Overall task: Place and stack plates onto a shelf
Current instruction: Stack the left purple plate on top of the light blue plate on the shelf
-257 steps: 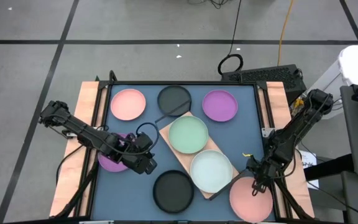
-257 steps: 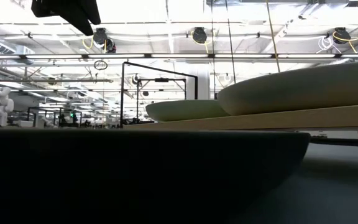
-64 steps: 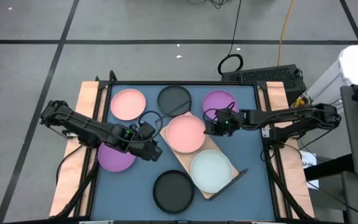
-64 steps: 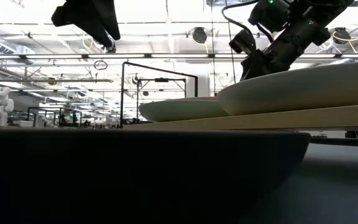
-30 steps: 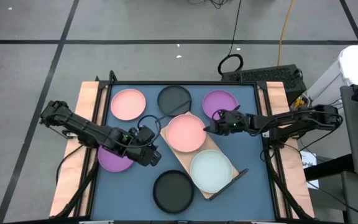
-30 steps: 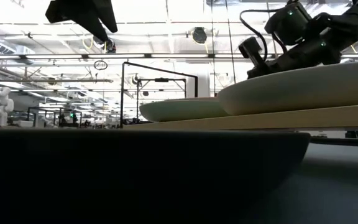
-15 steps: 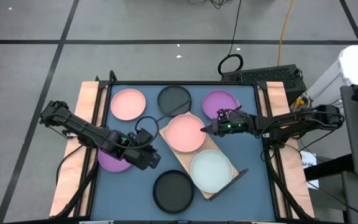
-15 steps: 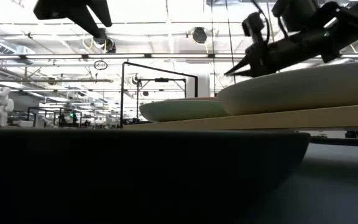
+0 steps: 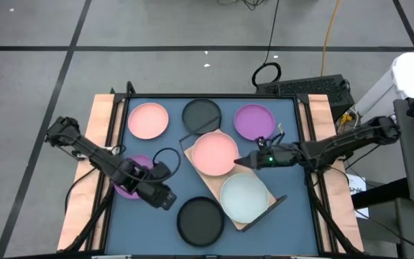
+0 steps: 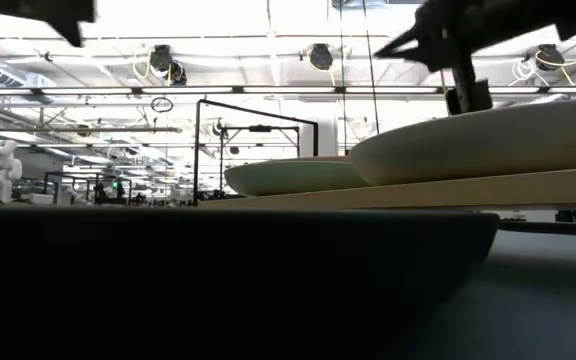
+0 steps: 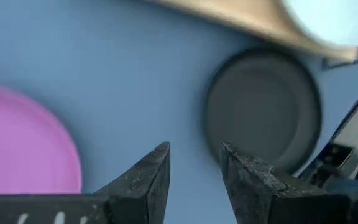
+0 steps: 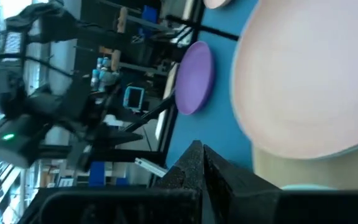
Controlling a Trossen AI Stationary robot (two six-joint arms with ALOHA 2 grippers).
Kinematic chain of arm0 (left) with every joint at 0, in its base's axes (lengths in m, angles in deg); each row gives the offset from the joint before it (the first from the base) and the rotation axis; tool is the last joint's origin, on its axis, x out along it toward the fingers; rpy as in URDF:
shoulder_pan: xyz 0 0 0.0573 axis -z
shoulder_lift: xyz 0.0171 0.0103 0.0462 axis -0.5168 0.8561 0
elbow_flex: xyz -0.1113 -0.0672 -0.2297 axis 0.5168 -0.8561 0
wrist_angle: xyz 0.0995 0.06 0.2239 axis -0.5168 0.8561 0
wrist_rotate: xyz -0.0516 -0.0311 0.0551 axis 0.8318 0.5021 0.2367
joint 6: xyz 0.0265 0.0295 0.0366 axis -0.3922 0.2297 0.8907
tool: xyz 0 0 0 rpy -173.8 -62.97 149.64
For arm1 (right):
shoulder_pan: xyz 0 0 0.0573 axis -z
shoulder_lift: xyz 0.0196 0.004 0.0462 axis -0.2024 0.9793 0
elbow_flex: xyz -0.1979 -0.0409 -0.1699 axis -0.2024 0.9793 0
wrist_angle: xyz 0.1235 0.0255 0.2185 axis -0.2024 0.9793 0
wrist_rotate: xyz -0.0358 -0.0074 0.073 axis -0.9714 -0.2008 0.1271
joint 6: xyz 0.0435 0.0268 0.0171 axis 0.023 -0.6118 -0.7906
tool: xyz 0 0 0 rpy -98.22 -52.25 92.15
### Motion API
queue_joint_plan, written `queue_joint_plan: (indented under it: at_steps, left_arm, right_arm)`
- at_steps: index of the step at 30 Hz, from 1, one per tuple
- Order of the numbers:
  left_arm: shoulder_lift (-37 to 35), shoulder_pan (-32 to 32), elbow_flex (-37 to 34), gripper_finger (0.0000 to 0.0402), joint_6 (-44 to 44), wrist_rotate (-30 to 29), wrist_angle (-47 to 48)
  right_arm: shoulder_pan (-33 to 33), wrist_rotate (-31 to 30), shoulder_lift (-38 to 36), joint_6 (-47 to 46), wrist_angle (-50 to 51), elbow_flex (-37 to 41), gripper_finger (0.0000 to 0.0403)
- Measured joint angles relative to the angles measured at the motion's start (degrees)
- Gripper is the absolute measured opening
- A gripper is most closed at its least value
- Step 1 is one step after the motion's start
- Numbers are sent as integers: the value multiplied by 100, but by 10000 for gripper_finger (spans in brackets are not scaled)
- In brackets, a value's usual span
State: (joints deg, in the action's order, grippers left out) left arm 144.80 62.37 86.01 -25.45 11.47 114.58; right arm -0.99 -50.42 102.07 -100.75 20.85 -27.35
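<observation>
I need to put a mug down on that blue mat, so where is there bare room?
The mat is bare right of the shelf, below the right gripper. A smaller patch lies between the left gripper and the mat's lower left corner. The top row of three plates and the middle are crowded.

We see a matte pink round plate and a pale blue round plate on the light wooden shelf; the mat is blue.

Right tool left the pink plate stacked on the shelf.
</observation>
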Motion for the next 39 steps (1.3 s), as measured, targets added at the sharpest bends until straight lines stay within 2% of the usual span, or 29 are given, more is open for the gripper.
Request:
queue_joint_plan:
  at_steps: [5, 8, 11, 16, 23, 26, 39]
  left_arm:
    - [0, 120, -462, 145, -598, 574, 64]
    - [0, 158, -827, 145, -883, 1018, 43]
    - [0, 161, -1113, 145, -991, 1217, 32]
    - [0, 157, -1333, 156, -1030, 1212, 13]
    - [0, 157, -1803, 229, -1100, 1123, 12]
    - [0, 157, -1953, 248, -1108, 1121, -41]
    - [0, 181, -2086, 253, -995, 1094, -687]
  right_arm:
    - [-446, -634, 2, 124, 131, -235, 0]
    - [-615, -823, 2, 176, 136, -322, 0]
    - [-689, -950, 2, 176, 130, -345, 0]
    - [-697, -916, 2, 122, 120, -345, 0]
    - [-727, -907, 2, 114, 44, -345, 0]
    - [-741, -897, 2, 122, 44, -345, 0]
    - [-812, -897, 2, 37, 105, -375, 0]
